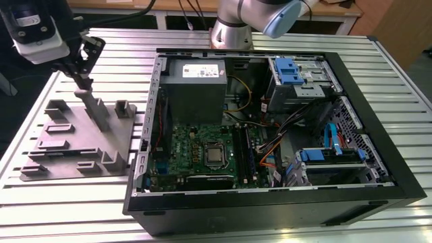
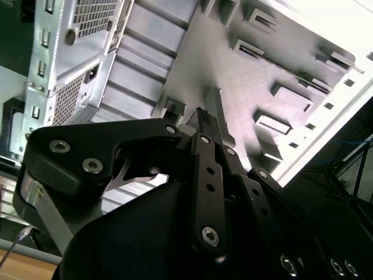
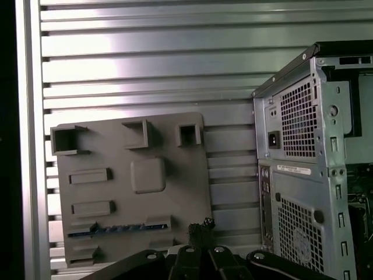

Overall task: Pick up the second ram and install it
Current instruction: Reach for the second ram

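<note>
One gripper: the gripper (image 1: 82, 83) hangs in the upper left of the exterior view, above the far edge of the fixture plate (image 1: 76, 152); its fingertips look drawn together, with nothing between them as far as both wrist views show (image 2: 203, 119) (image 3: 201, 229)
Second ram: the second ram (image 3: 116, 228) stands on its long edge in a long slot of the fixture plate (image 3: 180, 192), in the lower left of the first wrist view; it reads as a thin dark strip with a bluish sheen
Ram against gripper: in the first wrist view the fingertips sit at the bottom centre of the frame, near the stick's right end and apart from it; no contact shows
Fixture plate: grey, with raised blocks and open pockets; three box-shaped pockets line its upper edge in the first wrist view; in the second wrist view the plate (image 2: 233, 76) fills the upper middle of the frame beyond the fingertips
Computer case: the computer case (image 1: 386, 147) lies open on its side, centre and right of the exterior view, just beside the plate; its perforated back panel (image 3: 297, 175) stands at the right of the first wrist view
Inside the case: a green motherboard (image 1: 182, 147) sits in the lower middle, a grey power supply box (image 1: 196, 91) above it
Table: the slatted metal table (image 1: 68, 202) carries both plate and case
</note>
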`<state>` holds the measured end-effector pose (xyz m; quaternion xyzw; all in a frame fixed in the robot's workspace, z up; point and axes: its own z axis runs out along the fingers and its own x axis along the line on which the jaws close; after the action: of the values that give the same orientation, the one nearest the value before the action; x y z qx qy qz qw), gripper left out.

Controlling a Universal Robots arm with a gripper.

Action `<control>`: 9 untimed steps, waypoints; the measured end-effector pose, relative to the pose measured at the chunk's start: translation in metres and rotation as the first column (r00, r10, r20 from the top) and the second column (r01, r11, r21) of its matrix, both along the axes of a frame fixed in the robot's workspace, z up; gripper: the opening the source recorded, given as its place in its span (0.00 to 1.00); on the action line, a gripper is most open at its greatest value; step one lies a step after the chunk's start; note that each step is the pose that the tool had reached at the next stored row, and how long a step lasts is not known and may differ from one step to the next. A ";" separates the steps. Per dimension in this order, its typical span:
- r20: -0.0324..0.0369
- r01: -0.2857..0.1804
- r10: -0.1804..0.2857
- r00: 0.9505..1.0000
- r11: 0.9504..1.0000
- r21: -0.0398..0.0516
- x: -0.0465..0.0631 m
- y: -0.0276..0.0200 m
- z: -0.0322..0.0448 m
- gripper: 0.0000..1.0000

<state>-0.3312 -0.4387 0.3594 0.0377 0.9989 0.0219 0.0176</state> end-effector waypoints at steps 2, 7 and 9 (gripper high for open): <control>0.000 0.000 0.000 1.000 1.000 0.000 -0.004 -0.0012 -0.0016 0.10; 0.000 0.000 0.000 1.000 1.000 0.000 -0.014 -0.0045 -0.0060 0.10; 0.000 0.000 0.000 1.000 1.000 0.000 -0.018 -0.0059 -0.0081 0.10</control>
<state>-0.3492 -0.4446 0.3514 0.0378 0.9989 0.0219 0.0176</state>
